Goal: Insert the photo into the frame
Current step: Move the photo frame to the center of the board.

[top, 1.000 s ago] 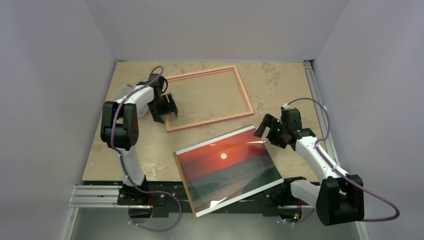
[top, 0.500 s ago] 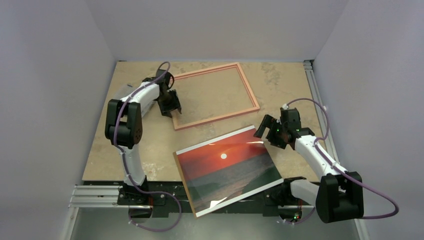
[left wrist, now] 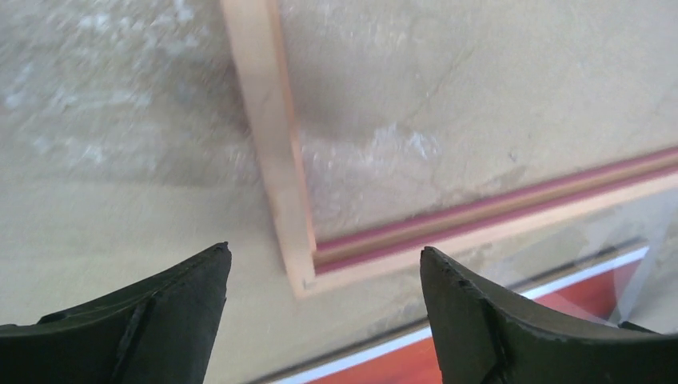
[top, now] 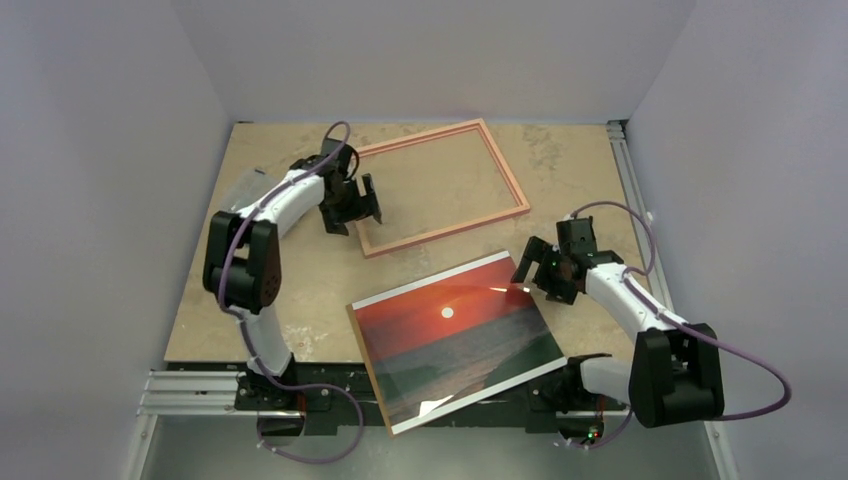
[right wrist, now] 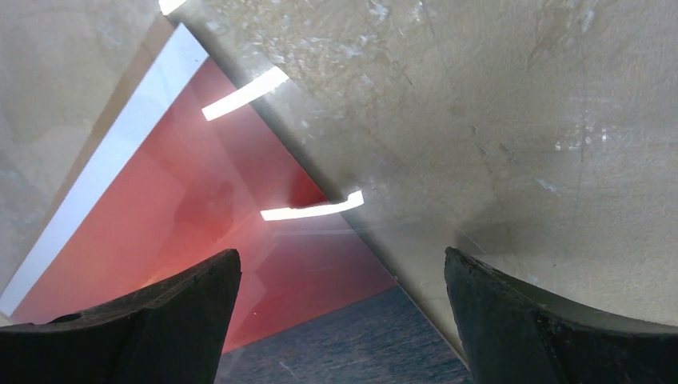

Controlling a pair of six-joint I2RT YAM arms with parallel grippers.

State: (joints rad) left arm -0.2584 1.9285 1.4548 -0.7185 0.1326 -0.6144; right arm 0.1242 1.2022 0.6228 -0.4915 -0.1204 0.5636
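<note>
**Photo and frame lie apart, both grippers empty**

The frame lies flat on the far half of the table. The photo lies picture side up nearer the arms, close to the frame but not touching it. It rests on a brown backing board, and its near corner juts past the table's near edge.

The left gripper is spread wide and holds nothing. In its wrist view the frame's near-left corner sits between the 2 fingers, gripped by neither. The right gripper is also released, jaws fully apart, hovering at the photo's far-right corner.

**What could go wrong**
- The print is thin, glossy and flat, so a pinch at 1 corner may slip off or crease it.
- The board could come up with the photo if the fingers dig under both layers.
- With 1 corner overhanging, a sideways push could send photo and board off the table.
- A nudge from the left fingers would swing the frame out of line.

**Orientation**
The photo's long axis runs from near-left to far-right, with the sun toward the far side and the dark sea toward the arms. The frame's long axis is tilted nearly the same way, so little turning looks needed.
</note>
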